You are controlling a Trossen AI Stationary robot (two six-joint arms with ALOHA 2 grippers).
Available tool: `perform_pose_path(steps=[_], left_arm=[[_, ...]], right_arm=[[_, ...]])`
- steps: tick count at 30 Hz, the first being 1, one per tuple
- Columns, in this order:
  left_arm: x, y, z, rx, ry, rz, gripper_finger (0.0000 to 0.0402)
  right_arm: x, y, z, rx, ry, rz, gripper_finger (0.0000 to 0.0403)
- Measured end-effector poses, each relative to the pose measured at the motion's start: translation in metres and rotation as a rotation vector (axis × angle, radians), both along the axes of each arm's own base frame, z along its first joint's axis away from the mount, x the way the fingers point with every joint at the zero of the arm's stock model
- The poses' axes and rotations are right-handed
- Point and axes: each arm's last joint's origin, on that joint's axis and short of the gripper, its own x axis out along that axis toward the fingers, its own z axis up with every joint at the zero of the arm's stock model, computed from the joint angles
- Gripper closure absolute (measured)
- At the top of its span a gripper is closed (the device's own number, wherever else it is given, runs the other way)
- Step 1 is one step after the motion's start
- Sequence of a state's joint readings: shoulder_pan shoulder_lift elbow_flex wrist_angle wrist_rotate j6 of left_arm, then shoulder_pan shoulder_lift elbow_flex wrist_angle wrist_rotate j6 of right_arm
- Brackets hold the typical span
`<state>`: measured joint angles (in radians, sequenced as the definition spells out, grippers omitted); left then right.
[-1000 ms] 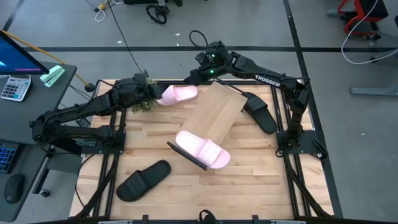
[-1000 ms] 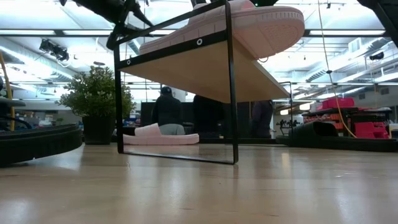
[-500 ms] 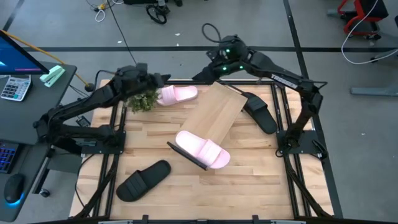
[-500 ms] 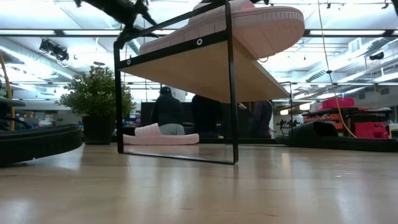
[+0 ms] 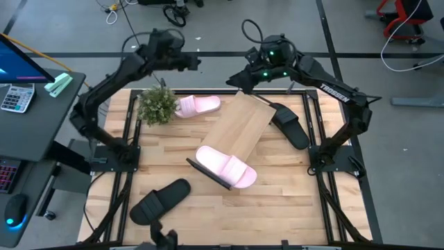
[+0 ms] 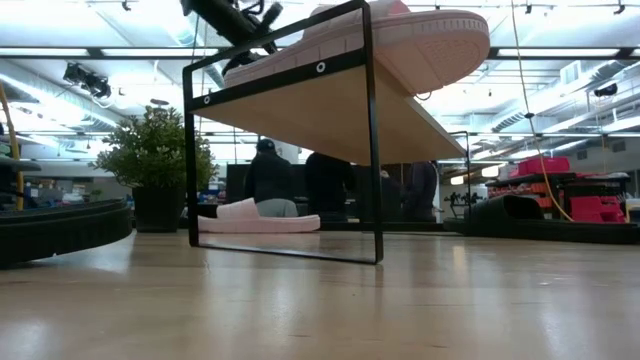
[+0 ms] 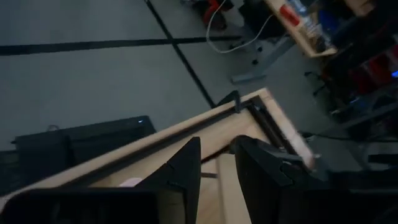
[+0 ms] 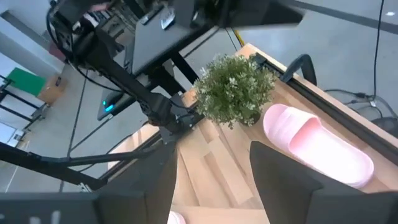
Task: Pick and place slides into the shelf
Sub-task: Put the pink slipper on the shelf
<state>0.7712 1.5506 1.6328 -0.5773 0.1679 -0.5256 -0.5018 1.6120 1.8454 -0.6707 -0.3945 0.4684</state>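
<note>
1. Both arms have lifted since the earlier frame: the left gripper (image 5: 195, 64), then high above the plant (image 5: 157, 105), now hangs off the table's far edge; the right gripper (image 5: 234, 81) has backed toward 2 to 3 o'clock.
2. Left fingers (image 7: 180, 171) stand partly apart, holding nothing; right fingers (image 8: 273, 168) stand half apart, empty.
3. One pink slide (image 5: 199, 105) lies beside the plant, at 6 o'clock of the left gripper, long axis running 9 to 3 o'clock; that arm looks nearer.
4. The shelf (image 5: 239, 127) lies mid-table, another pink slide (image 5: 226, 166) on its near end.
5. Two black slides wait: one (image 5: 159, 201) near-left, one (image 5: 289, 126) right of the shelf.
</note>
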Motion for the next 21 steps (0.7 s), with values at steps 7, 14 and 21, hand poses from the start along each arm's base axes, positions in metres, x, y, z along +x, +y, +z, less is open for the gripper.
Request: perform_pose_path(steps=[7, 14, 21], left_arm=[[0.019, 0.028, -0.019, -0.087, 0.250, -0.066, 0.0296], [0.041, 0.044, -0.054, -0.174, 0.346, -0.079, 0.0296], [0.054, 0.037, -0.080, -0.245, 0.484, -0.096, 0.0296]], right_arm=[[-0.002, 0.001, -0.004, -0.015, 0.045, 0.018, 0.0195], [-0.003, 0.002, -0.006, -0.014, 0.065, 0.023, 0.0195], [-0.003, 0.002, -0.007, -0.009, 0.074, 0.025, 0.0195]])
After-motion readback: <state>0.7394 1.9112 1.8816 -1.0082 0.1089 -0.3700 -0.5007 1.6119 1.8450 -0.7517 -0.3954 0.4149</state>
